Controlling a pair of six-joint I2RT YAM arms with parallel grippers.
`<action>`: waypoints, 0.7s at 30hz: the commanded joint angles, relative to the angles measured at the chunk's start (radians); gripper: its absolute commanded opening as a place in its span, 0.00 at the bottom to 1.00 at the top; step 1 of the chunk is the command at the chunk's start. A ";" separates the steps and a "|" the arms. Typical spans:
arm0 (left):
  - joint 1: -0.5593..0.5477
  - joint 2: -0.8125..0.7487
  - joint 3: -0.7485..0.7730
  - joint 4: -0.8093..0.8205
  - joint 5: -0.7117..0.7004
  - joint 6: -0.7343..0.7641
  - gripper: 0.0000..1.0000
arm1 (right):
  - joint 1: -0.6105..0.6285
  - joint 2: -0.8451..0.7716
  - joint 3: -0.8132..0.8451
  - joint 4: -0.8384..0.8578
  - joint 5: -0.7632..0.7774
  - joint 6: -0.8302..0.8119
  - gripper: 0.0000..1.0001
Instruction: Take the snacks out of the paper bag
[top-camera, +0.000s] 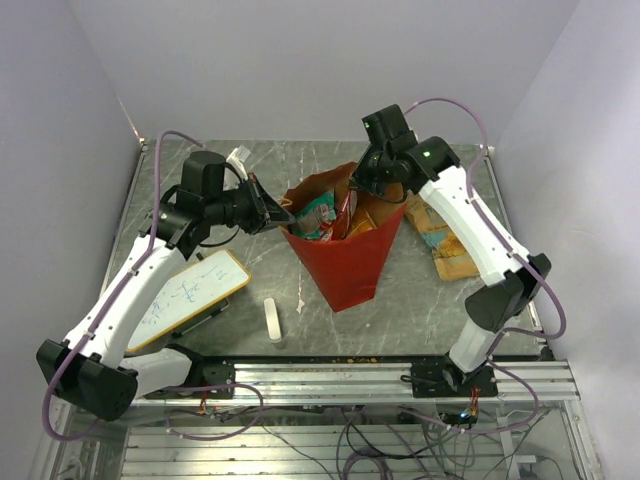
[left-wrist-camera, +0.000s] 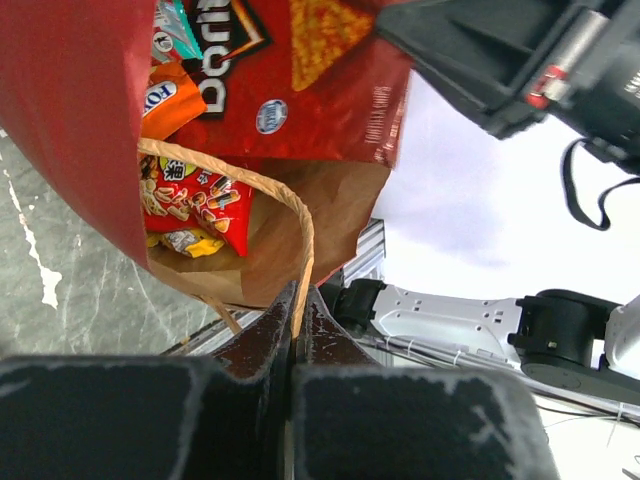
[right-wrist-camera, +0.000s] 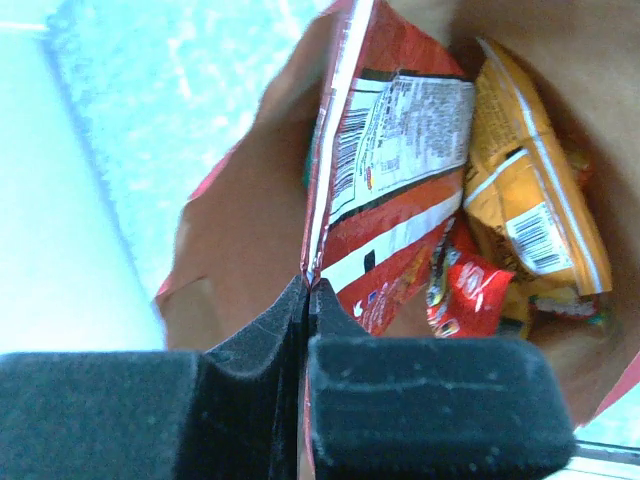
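Observation:
The red paper bag (top-camera: 345, 265) stands in the middle of the table with its mouth open. My left gripper (top-camera: 280, 215) is at its left rim, shut on the tan twisted handle (left-wrist-camera: 300, 230), which runs between the fingertips of the gripper (left-wrist-camera: 299, 300). My right gripper (top-camera: 362, 185) reaches into the bag's mouth from the right. In the right wrist view the gripper (right-wrist-camera: 307, 290) is shut on the edge of a large red snack packet (right-wrist-camera: 400, 200). An orange packet (right-wrist-camera: 530, 200) and a small red packet (right-wrist-camera: 470, 290) lie deeper in the bag. The left wrist view shows the large red packet (left-wrist-camera: 290, 80) and the small red packet (left-wrist-camera: 195, 205).
One tan and orange packet lies on the table right of the bag, under the right arm. A white whiteboard (top-camera: 190, 295) lies at the front left and a small white eraser bar (top-camera: 271, 320) stands before the bag. A metal rail (top-camera: 380, 370) edges the near side.

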 joint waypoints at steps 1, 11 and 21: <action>-0.006 -0.063 -0.070 0.085 0.005 -0.045 0.07 | 0.005 -0.125 0.005 0.121 -0.048 0.033 0.00; -0.005 -0.056 -0.067 0.047 -0.013 -0.011 0.07 | 0.004 -0.241 0.211 0.193 0.037 -0.177 0.00; -0.005 -0.058 -0.032 -0.032 -0.032 0.052 0.07 | 0.003 -0.413 0.231 0.193 0.203 -0.268 0.00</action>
